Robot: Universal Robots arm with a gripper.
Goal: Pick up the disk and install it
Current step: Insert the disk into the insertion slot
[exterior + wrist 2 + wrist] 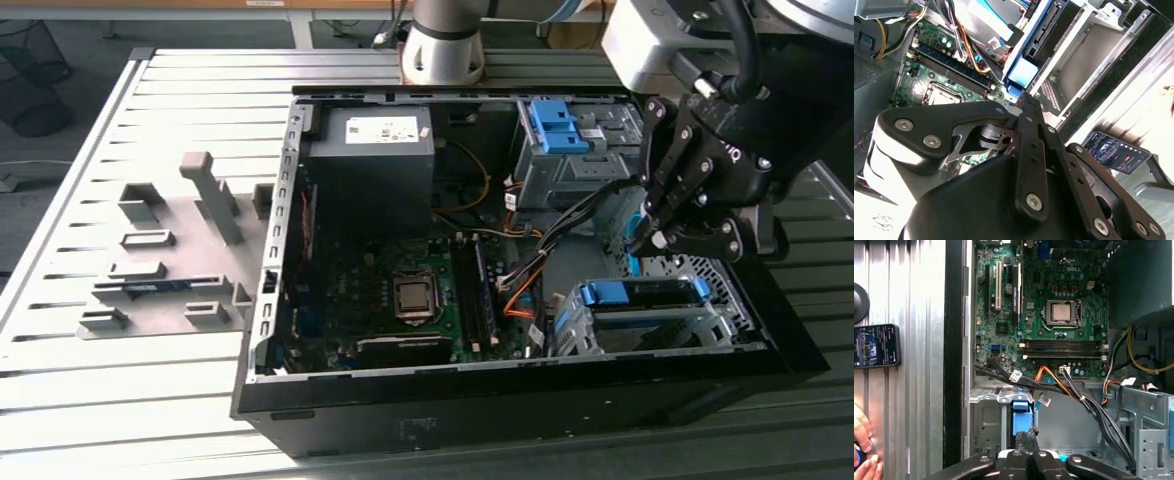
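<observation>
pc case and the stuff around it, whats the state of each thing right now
pc case: side panel off, lying flat on the table
disk: on edge in its blue frame, at the drive cage; cannot tell if seated
hand: shut, not on the disk
cpu: in its socket, no cooler on it
phone: screen lit, lying on the table

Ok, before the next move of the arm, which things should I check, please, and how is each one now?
1. Pincer shut on the disk: no.
2. Disk in the drive cage: ok.
3. Cable bundle clear of the disk: cannot tell.
4. Person's hand outside the computer case: ok.
5. Phone outside the case: ok.
</observation>
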